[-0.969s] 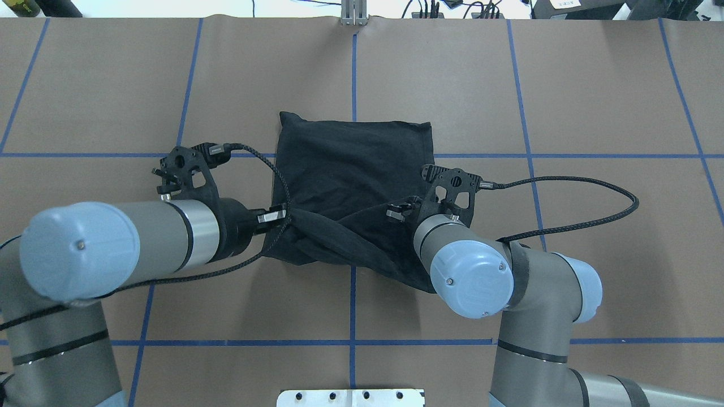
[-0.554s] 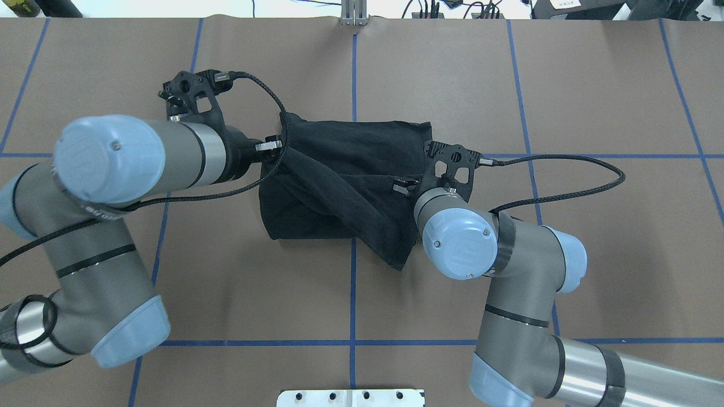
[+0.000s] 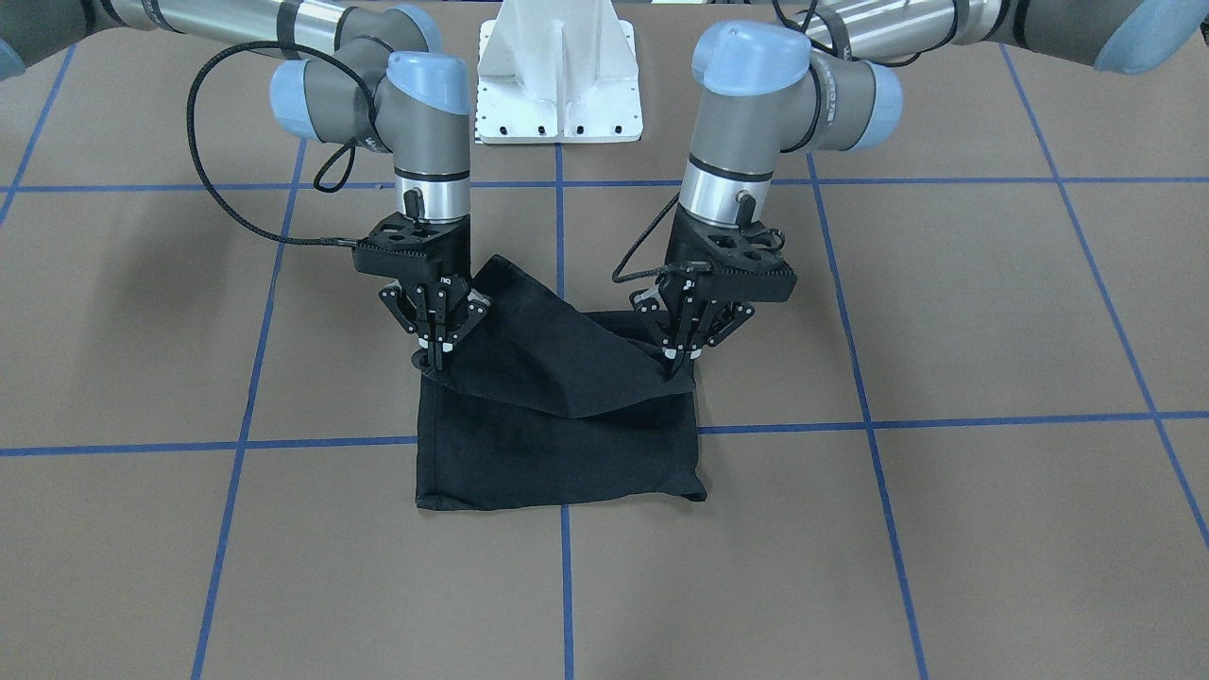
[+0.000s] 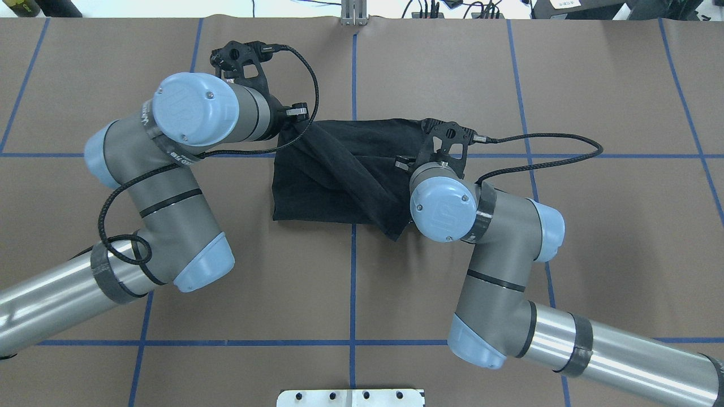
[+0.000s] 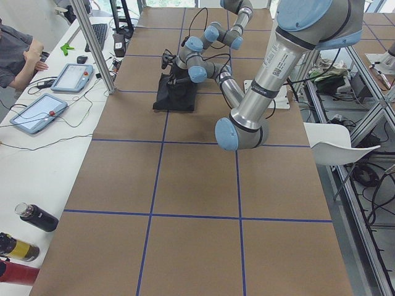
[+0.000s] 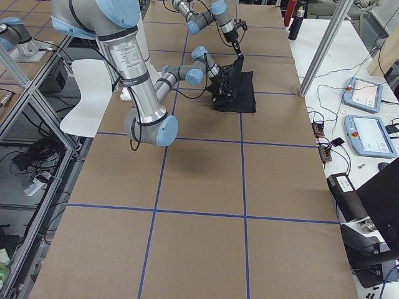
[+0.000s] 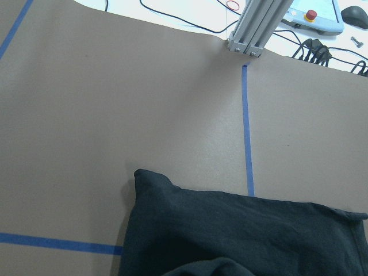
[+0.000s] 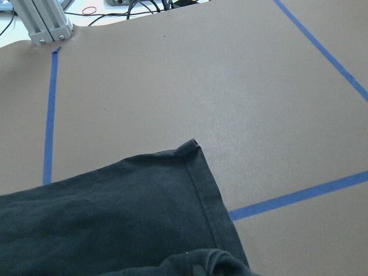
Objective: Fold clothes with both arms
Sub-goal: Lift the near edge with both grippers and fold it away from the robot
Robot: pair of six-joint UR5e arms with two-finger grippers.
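In the front-facing view, the left gripper (image 3: pixel 682 364) and the right gripper (image 3: pixel 436 359) were each pinched shut on one end of the lifted edge of the shirt (image 3: pixel 557 463). The raised flap sagged between them over the flat layer on the table (image 3: pixel 850 529). To fold well, I judged, both should travel level and spread just enough to take out that sag. They should then set the held edge squarely on the far edge before letting go. From overhead, the shirt lay mid-table across the centre tape line (image 4: pixel 353 85), with a diagonal ridge running through it. The side views showed only a small dark heap far up the table. The wrist views showed its far corners lying flat, one rounded, one hemmed and square. It looked plain black and soft, with no print showing.
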